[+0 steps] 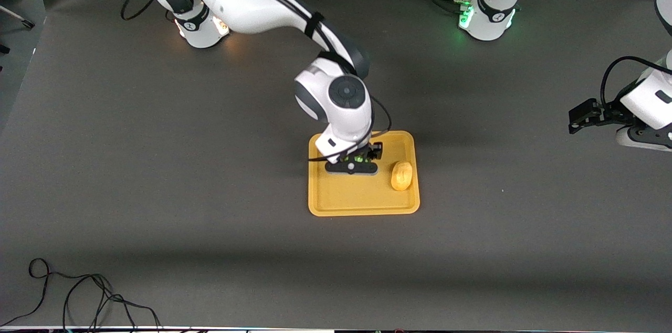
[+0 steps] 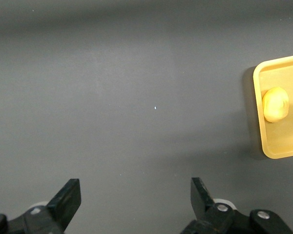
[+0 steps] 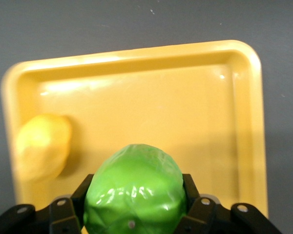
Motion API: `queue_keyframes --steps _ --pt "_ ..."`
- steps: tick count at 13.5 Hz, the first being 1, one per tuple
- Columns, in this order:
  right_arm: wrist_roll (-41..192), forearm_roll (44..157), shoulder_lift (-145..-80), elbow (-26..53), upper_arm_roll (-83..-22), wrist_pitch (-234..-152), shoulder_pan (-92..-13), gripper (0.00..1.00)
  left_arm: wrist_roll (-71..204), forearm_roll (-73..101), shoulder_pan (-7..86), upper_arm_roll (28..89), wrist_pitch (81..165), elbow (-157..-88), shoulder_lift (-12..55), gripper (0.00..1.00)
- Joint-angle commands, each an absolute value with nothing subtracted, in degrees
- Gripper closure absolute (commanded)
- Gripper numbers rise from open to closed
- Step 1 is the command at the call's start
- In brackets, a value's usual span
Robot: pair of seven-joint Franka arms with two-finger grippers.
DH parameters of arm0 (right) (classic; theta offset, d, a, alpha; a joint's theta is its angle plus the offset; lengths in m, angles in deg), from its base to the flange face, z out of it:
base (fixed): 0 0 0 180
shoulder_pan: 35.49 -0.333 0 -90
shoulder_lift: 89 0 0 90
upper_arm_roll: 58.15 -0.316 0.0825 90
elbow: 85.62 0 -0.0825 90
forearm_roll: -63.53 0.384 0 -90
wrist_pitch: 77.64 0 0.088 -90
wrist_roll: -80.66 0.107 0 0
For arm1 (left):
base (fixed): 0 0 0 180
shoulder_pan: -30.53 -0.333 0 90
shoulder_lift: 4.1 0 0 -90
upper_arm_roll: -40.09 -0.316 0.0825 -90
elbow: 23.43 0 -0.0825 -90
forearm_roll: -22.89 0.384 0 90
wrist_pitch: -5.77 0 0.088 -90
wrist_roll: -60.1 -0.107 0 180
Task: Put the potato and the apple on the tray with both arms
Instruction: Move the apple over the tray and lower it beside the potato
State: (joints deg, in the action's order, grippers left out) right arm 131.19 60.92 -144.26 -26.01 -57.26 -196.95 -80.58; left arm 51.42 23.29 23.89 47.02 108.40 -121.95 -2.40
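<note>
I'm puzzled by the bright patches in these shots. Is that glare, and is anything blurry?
Right wrist view: glare streaks on the tray and shiny spots on the apple, which looms close and soft. Front view: the right arm casts a dim shadow on the table. Left wrist view: even light, the potato slightly soft.

The yellow-orange tray (image 1: 362,201), a flat rectangle with rounded corners and a low rim, lies flat on the table. The potato (image 1: 401,175), a lumpy yellow-tan oval, rests in it beside the rim toward the left arm's end. The glossy green apple (image 3: 135,187) is clamped in the right gripper (image 3: 136,204) over the tray.
</note>
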Motion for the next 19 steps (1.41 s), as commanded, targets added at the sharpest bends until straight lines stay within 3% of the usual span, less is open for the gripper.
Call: queue_keyframes --steps 1,7,8,9,13,19 --pt "133.31 58.61 -149.28 -29.46 -56.84 -200.49 -81.02 0.47 50.43 23.07 23.94 47.03 108.69 -121.43 -2.34 0.00" --pt "136.02 58.52 -151.84 -29.46 -56.92 -203.76 -81.28 0.45 52.01 21.21 23.50 46.77 108.17 -121.52 -2.16 0.00" --pt "136.12 58.44 -151.93 -29.37 -56.84 -203.76 -82.24 0.33 52.36 21.39 23.50 46.77 108.16 -121.52 -2.08 0.00" --pt "136.29 58.52 -151.93 -29.29 -56.75 -203.85 -82.34 0.00 52.37 21.31 23.50 46.77 108.16 -121.52 -1.99 0.00" --pt "135.86 58.35 -149.31 -29.28 -56.48 -202.19 -81.99 0.00 52.46 21.57 23.85 46.77 108.34 -121.96 -1.99 0.00" --pt "135.24 58.52 -134.47 -29.37 -56.13 -184.37 -80.33 0.00 52.37 21.57 23.85 46.86 109.39 -121.96 -1.55 0.00"
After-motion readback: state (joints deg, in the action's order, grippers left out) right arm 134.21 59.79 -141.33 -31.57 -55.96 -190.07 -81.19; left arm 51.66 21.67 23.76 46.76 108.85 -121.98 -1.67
